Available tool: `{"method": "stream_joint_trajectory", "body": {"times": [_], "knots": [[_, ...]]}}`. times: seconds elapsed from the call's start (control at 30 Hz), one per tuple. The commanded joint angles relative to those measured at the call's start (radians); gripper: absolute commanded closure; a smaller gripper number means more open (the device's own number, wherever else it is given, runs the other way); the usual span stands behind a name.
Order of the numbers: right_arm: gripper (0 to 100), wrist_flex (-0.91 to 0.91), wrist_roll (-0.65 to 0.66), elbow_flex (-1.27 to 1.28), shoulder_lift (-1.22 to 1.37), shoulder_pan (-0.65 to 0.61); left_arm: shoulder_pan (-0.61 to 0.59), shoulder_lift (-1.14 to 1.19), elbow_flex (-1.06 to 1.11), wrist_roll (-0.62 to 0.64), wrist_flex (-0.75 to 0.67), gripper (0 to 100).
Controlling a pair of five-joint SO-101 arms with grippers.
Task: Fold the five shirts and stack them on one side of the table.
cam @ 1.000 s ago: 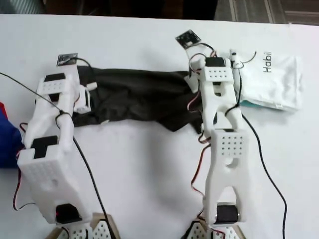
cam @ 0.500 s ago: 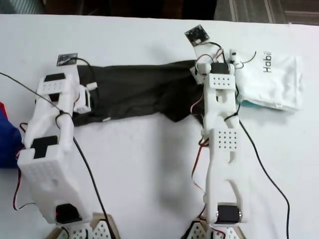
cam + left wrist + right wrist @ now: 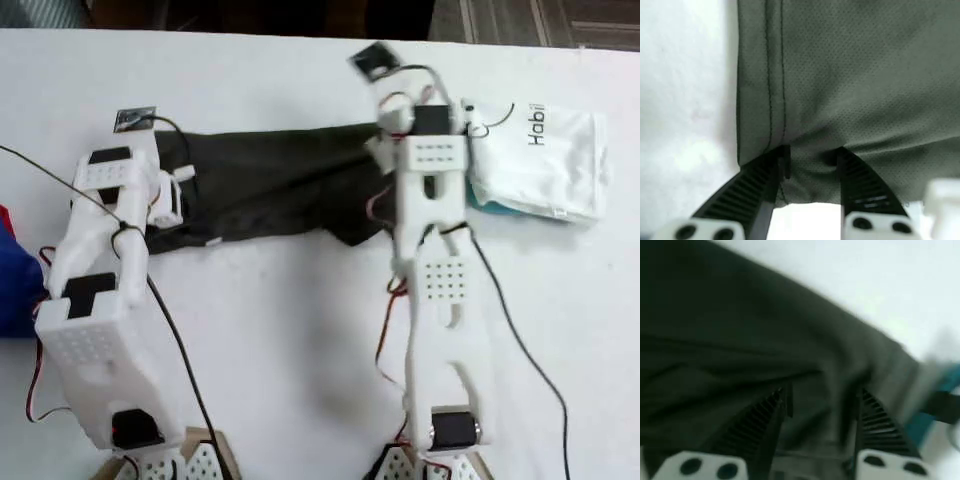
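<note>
A dark green shirt (image 3: 270,185) lay stretched across the white worktop (image 3: 290,340), the left pincer (image 3: 810,161) clenched on its stitched hem, the right pincer (image 3: 822,402) open over bunched fabric at the other end. The right arm (image 3: 440,290) overhung that end, with a folded white shirt (image 3: 550,160) just beside it.

From above, we see the left arm (image 3: 100,290) and right arm (image 3: 440,290) covering the ends of the dark shirt (image 3: 270,185). A blue cloth (image 3: 15,285) is cut off at the edge.

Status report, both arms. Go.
Shut on dark shirt: left gripper. Open over it: right gripper. Shirt stretched out between them. Close by right gripper: white folded shirt.
</note>
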Motion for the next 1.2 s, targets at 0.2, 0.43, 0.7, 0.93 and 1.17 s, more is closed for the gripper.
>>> {"method": "stream_joint_trajectory", "body": {"times": [0.2,0.43,0.7,0.93,1.17], "knots": [[79.4,0.076,-0.002,-0.032,-0.074,-0.162,-0.031,-0.005,0.001,-0.005,-0.041,83],[79.5,0.088,0.000,-0.037,0.018,-0.186,-0.031,-0.005,0.001,-0.005,-0.040,83],[79.6,0.130,-0.002,-0.032,-0.001,-0.189,-0.031,-0.005,0.001,-0.005,-0.040,83],[79.7,0.133,-0.005,-0.031,-0.007,-0.189,-0.031,-0.005,0.001,-0.005,-0.040,83],[79.7,0.136,-0.006,0.009,-0.019,-0.183,-0.031,-0.005,0.001,-0.005,-0.041,83]]}}
